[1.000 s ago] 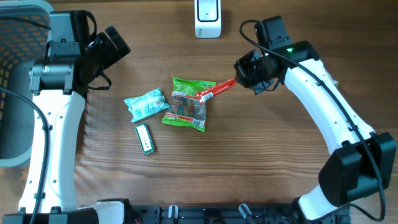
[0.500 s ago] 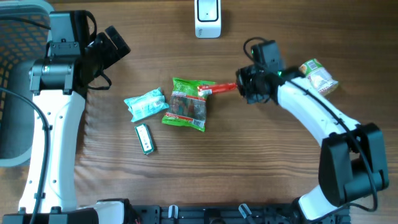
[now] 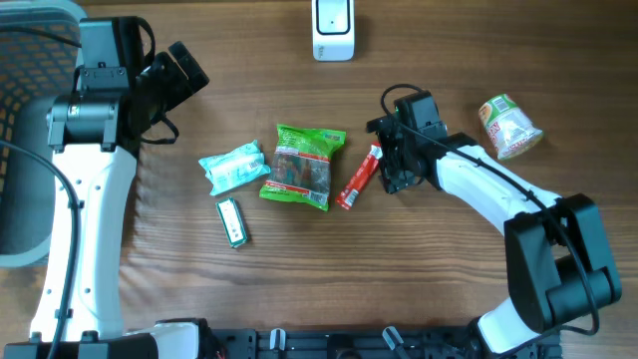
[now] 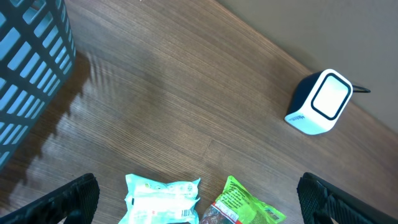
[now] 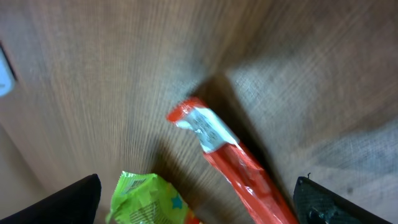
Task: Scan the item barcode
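The red stick packet [image 3: 359, 178] lies flat and slantwise on the wooden tabletop [image 3: 439, 279], just right of a green snack bag [image 3: 303, 167]. Its upper end points toward the right gripper [image 3: 383, 158]. The right arm reaches in from the lower right edge and bends low across the tabletop, its wrist turned toward the packet. The right wrist camera looks almost straight down, and the gripper's fingers stand wide apart at either side of that view. The packet's white-and-red crimped end sits between them, gripped by neither. The left arm is raised at the upper left, its gripper [image 3: 182, 75] tilted toward the middle of the tabletop. That gripper's fingers are also spread wide, with nothing between them.

The white barcode scanner [image 3: 333, 28] stands at the far edge, well apart from the packet, with bare wood between the two. A pale teal pouch [image 3: 234, 167] sits left of the green bag, and a small green-and-white item [image 3: 231, 221] lies below the pouch. A cup of instant noodles [image 3: 510, 126] lies on its side beyond the right arm. A mesh basket [image 3: 25, 60] fills the left margin.
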`<state>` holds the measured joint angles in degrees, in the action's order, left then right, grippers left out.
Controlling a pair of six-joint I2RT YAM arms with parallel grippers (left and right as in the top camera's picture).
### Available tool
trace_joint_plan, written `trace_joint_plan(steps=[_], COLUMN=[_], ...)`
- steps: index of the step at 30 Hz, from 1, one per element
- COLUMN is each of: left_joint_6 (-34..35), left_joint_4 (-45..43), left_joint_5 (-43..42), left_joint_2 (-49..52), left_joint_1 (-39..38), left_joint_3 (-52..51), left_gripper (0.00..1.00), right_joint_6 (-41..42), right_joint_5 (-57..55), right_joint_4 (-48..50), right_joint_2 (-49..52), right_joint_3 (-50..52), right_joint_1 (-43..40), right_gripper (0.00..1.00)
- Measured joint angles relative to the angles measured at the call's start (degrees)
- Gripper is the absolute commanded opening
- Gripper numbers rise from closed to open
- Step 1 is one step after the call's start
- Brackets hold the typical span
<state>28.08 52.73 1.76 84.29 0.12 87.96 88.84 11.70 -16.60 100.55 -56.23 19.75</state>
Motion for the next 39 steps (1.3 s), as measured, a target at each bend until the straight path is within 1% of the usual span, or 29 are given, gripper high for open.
trace_joint_plan(steps=[4, 6, 7, 8, 9, 10, 12, 16, 17, 19, 20, 21, 23, 28, 30, 31, 32, 33, 34, 39], left_joint_6=[0.00, 0.00, 0.00, 0.00, 0.00, 0.00, 0.00, 0.00, 0.00, 0.00, 0.00, 0.00, 0.00, 0.00, 0.00, 0.00, 0.00, 0.00, 0.00, 0.00], left_joint_4=[0.00, 0.00, 0.02, 0.00, 0.00, 0.00, 0.00, 0.00, 0.00, 0.00, 0.00, 0.00, 0.00, 0.00, 0.00, 0.00, 0.02, 0.00, 0.00, 0.02], left_joint_5=[0.00, 0.00, 0.00, 0.00, 0.00, 0.00, 0.00, 0.00, 0.00, 0.00, 0.00, 0.00, 0.00, 0.00, 0.02, 0.00, 0.00, 0.02, 0.00, 0.00], left_joint_2=[0.00, 0.00, 0.00, 0.00, 0.00, 0.00, 0.00, 0.00, 0.00, 0.00, 0.00, 0.00, 0.00, 0.00, 0.00, 0.00, 0.00, 0.00, 0.00, 0.00], left_joint_1=[0.00, 0.00, 0.00, 0.00, 0.00, 0.00, 0.00, 0.00, 0.00, 0.00, 0.00, 0.00, 0.00, 0.00, 0.00, 0.00, 0.00, 0.00, 0.00, 0.00], left_joint_3=[0.00, -0.02, -0.02, 0.00, 0.00, -0.02, -0.02, 0.00, -0.02, 0.00, 0.00, 0.00, 0.00, 0.00, 0.00, -0.02, -0.02, 0.00, 0.00, 0.00], left_gripper=[1.00, 1.00, 1.00, 1.00, 1.00, 1.00, 1.00, 1.00, 1.00, 1.00, 1.00, 1.00, 1.00, 1.00, 1.00, 1.00, 1.00, 1.00, 1.00, 1.00], right_joint_6=[-10.05, -16.24, -18.78, -21.03, -23.15, -24.81, -28.41, -35.89, -37.92, -40.15, -40.37, -40.02, -39.15, -38.03, -37.70, -37.16, -36.24, -35.80, -35.82, -32.41], right_joint_5=[-3.08, -4.96, -5.88, -7.30, -8.13, -9.09, -10.29, -11.21, -11.39, -11.61, -11.69, -11.72, -11.54, -9.99, -9.79, -9.86, -10.27, -10.58, -11.17, -14.82], right_joint_4=[-2.27, -5.05, -6.36, -8.13, -8.90, -9.75, -10.43, -11.93, -12.33, -12.81, -12.81, -12.76, -12.00, -5.46, -4.37, -4.09, -4.15, -4.81, -5.66, -12.04], right_joint_2=[-0.59, -2.16, -3.08, -4.52, -5.73, -7.23, -9.25, -9.79, -9.68, -9.07, -8.48, -7.74, -5.18, 2.08, 4.20, 5.33, 6.32, 6.99, 7.15, 6.64], right_joint_3=[-0.92, -2.23, -2.89, -3.78, -4.33, -4.92, -5.57, -5.79, -5.79, -5.79, -5.79, -5.79, -5.79, -5.79, -5.79, -5.79, -5.79, -5.79, -5.79, -6.14], right_joint_1=[0.00, -0.02, -0.02, 0.00, 0.00, 0.00, -0.02, 0.00, 0.00, 0.00, 0.00, 0.04, 0.24, 1.95, 2.82, 3.41, 3.96, 4.35, 4.44, 4.00], right_gripper=[0.98, 0.85, 0.74, 0.61, 0.53, 0.34, 0.05, 0.05, 0.06, 0.36, 0.43, 0.45, 0.45, 0.44, 0.36, 0.29, 0.13, 0.07, 0.04, 0.04])
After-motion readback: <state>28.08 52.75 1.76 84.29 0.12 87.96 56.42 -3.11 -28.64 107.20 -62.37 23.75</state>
